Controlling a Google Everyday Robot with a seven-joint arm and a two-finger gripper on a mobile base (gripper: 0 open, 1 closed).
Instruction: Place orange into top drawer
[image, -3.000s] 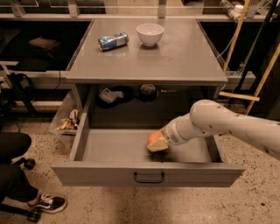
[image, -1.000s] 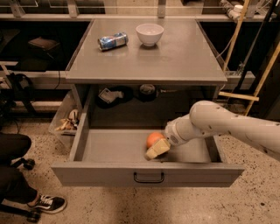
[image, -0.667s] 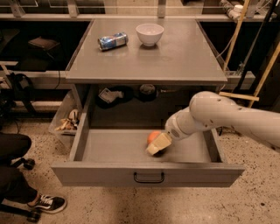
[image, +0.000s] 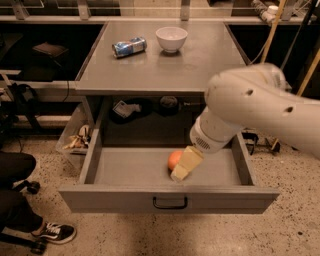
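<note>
Most of the job is looking done: the arm (image: 250, 105) is reaching in from the right over the open drawer (image: 115, 197), the gripper (image: 183, 165) is rising out of it above the front, and the orange (image: 173, 159) is sitting in the drawer below the gripper. What's remaining, I'd say, is pulling clear. The arm is blocking the drawer's right rear, and the gripper is covering the orange's right edge, but it is open and has released the orange.
</note>
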